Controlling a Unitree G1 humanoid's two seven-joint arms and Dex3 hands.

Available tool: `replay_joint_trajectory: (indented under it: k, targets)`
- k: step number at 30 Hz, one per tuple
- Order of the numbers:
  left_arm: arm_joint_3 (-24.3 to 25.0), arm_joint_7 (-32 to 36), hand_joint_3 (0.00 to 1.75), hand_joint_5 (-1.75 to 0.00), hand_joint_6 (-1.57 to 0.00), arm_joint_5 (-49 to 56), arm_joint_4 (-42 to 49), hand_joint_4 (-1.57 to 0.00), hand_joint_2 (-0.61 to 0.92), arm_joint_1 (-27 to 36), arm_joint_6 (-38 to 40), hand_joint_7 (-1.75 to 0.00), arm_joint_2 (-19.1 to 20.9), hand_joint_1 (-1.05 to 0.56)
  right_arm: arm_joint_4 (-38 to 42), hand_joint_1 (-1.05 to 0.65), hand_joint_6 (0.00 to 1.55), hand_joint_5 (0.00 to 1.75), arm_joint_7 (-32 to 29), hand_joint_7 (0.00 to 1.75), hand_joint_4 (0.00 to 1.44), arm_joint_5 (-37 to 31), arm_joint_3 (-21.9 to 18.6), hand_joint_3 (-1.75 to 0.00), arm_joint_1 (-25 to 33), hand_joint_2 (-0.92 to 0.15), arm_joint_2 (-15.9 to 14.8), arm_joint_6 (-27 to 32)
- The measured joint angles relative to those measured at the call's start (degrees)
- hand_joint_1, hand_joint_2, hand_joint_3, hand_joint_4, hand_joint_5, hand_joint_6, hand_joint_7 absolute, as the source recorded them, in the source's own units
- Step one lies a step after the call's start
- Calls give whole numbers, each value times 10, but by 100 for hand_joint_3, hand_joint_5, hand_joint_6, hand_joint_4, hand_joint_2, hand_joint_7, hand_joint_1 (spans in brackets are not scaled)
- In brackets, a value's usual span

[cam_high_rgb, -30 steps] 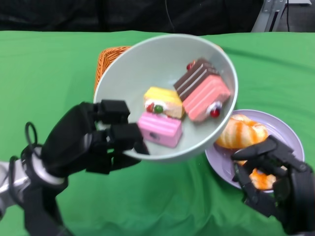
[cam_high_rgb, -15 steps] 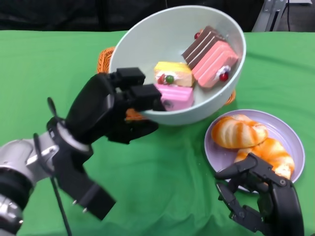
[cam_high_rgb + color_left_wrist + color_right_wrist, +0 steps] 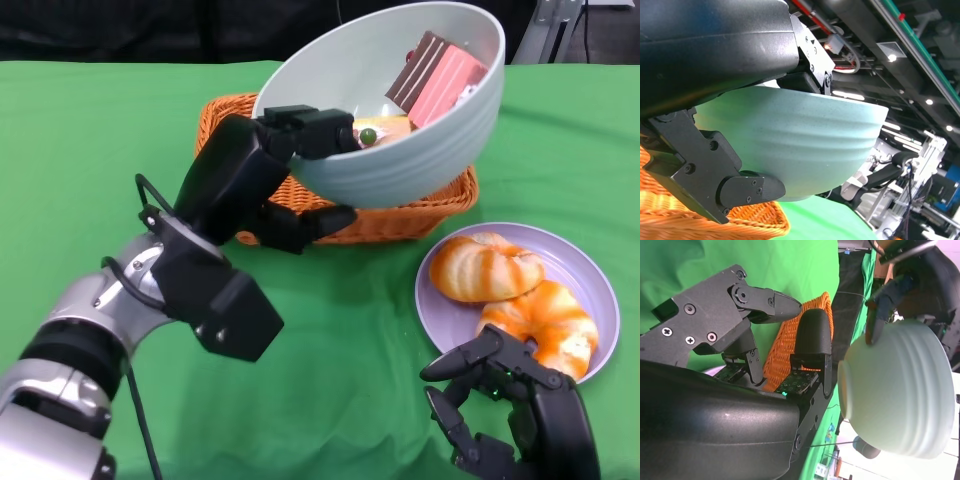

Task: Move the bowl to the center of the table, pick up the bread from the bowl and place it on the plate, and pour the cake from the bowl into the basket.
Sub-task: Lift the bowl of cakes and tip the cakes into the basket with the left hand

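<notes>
My left hand (image 3: 262, 170) grips the near rim of the pale green bowl (image 3: 420, 150) and holds it raised above the orange wicker basket (image 3: 350, 215). Inside the bowl a pink and brown layered cake (image 3: 440, 75) and a yellow cake (image 3: 385, 127) show; any others are hidden by the rim. The bowl (image 3: 800, 140) fills the left wrist view, with the basket (image 3: 700, 225) below it. Two orange glazed breads (image 3: 487, 267) (image 3: 540, 322) lie on the lilac plate (image 3: 590, 280). My right hand (image 3: 510, 410) hovers nearly closed near the plate's front edge, holding nothing.
A green cloth (image 3: 90, 150) covers the table, with a dark backdrop behind its far edge. The right wrist view shows the bowl (image 3: 895, 390) from outside, beside the basket (image 3: 790, 340).
My left hand has lifted the bowl up and away, and tilted it above the basket. My right hand has drawn back from the plate toward the table's front edge.
</notes>
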Motion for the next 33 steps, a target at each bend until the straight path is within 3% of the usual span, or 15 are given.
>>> replay_joint_trajectory:
  k: [15,20,27,33]
  targets:
    - [45,-65,89,-173,-66,-58,44,-61,73,-2,31,-147,-60,-3,20,-18,67,155,-9,125,70,-13,3,-83,-3,-54,-1,-12]
    - [66,-128,82,-175,-64,-99,59,-57,76,-3,49,-151,-76,0,31,-18,67,157,-9,124,71,-16,5,-82,-6,-54,-1,-23]
    - [100,-233,88,-175,-65,-161,62,-59,71,-9,70,-154,-84,-1,38,-18,69,157,-10,123,71,-22,6,-82,-7,-55,1,-25]
    - [119,-263,91,-173,-65,-172,62,-60,71,-26,82,-155,-85,-2,42,-17,70,155,-12,123,72,-23,8,-78,-7,-59,4,-25]
